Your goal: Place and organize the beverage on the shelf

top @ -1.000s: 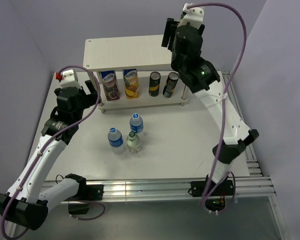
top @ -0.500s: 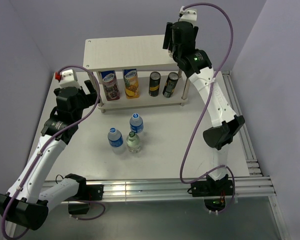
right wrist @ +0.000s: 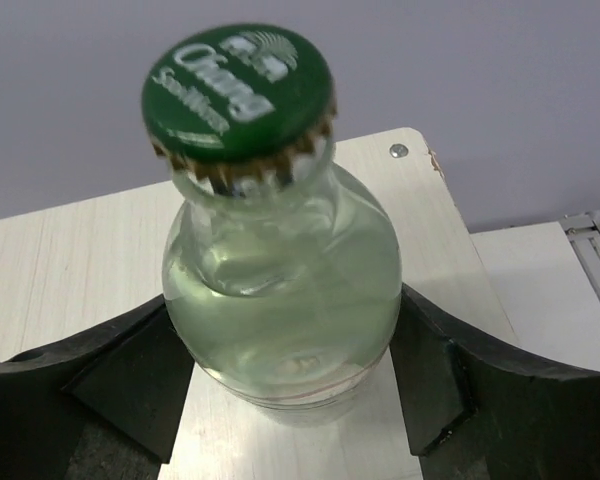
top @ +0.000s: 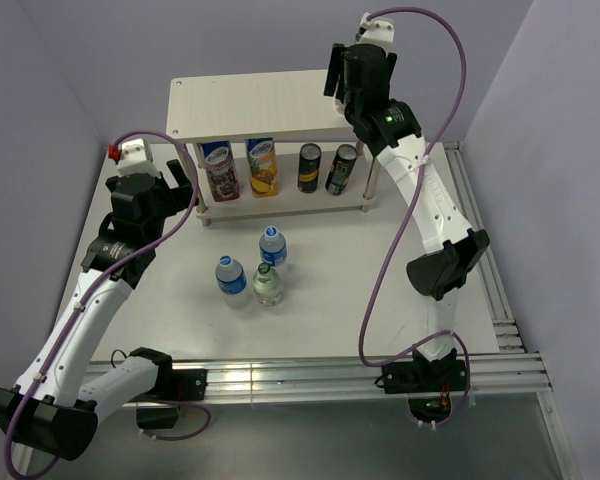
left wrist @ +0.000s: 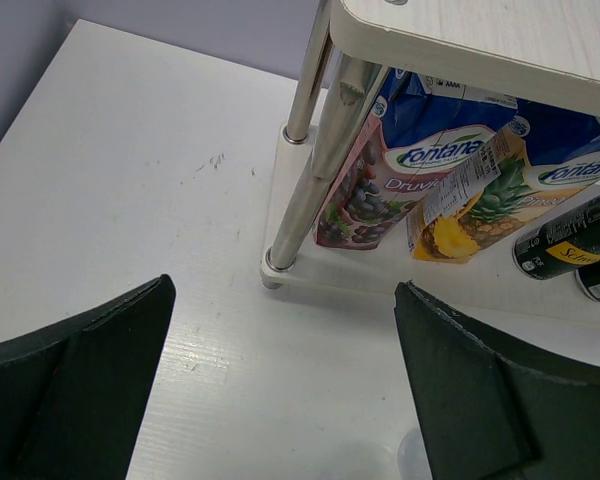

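Observation:
The shelf (top: 250, 105) stands at the back of the table; its top board also shows in the right wrist view (right wrist: 70, 270). My right gripper (right wrist: 290, 370) is opening around a green glass bottle (right wrist: 280, 290) with a green cap, upright over the top board's right end. In the top view the right gripper (top: 338, 75) hides that bottle. Two dark cans (top: 309, 167) (top: 341, 168) stand on the lower tier. Two blue-labelled plastic bottles (top: 271, 245) (top: 230, 278) and a second green glass bottle (top: 268, 285) stand on the table. My left gripper (left wrist: 282, 290) is open and empty by the shelf's left front post (left wrist: 300, 190).
Two tall printed cartons (top: 221, 170) (top: 262, 166) stand at the left of the lower tier, and show close in the left wrist view (left wrist: 380, 175). Metal rails (top: 480, 250) run along the table's right and near edges. Walls close in behind and on both sides.
My right arm has lowered the glass bottle over the right end of the top board, and is still moving. The left arm has hardly moved.

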Motion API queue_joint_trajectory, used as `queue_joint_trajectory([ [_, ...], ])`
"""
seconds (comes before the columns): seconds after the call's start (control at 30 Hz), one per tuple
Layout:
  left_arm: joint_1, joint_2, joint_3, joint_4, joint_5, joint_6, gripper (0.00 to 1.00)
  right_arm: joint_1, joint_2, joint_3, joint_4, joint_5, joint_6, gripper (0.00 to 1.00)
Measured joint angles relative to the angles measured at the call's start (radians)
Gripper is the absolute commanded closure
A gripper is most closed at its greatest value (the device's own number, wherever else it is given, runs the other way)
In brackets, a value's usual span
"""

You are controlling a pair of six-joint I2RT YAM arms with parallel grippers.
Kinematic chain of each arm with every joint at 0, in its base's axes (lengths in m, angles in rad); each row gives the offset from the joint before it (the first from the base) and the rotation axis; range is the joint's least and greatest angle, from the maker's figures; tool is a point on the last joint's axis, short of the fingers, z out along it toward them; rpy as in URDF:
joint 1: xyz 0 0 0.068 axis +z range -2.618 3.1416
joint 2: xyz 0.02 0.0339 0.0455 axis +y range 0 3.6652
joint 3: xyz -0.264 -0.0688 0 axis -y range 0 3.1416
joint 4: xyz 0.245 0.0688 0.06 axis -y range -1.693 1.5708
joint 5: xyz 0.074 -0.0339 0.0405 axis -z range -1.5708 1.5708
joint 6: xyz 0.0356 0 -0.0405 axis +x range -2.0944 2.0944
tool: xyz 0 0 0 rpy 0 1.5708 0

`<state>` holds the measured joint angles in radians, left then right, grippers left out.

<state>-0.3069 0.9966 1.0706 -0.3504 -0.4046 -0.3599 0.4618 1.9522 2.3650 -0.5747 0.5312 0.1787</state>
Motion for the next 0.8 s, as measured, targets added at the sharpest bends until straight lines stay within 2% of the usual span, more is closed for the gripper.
queue_joint_trajectory([
  [0.07,0.000,0.000,0.000,0.000,0.000,0.000,0.02,0.000,-0.003,-0.023,0.033,0.001,0.005,0.13],
  [0.13,0.000,0.000,0.000,0.000,0.000,0.000,0.02,0.000,-0.012,-0.061,0.059,0.000,0.011,0.01],
  [0.47,0.005,0.000,0.000,0.000,0.000,0.000,0.02,0.003,-0.074,-0.192,0.120,-0.009,0.013,0.00],
  [0.8,0.007,0.000,0.000,0.000,0.008,0.000,0.02,0.037,-0.264,-0.402,0.205,-0.043,0.009,0.00],
])
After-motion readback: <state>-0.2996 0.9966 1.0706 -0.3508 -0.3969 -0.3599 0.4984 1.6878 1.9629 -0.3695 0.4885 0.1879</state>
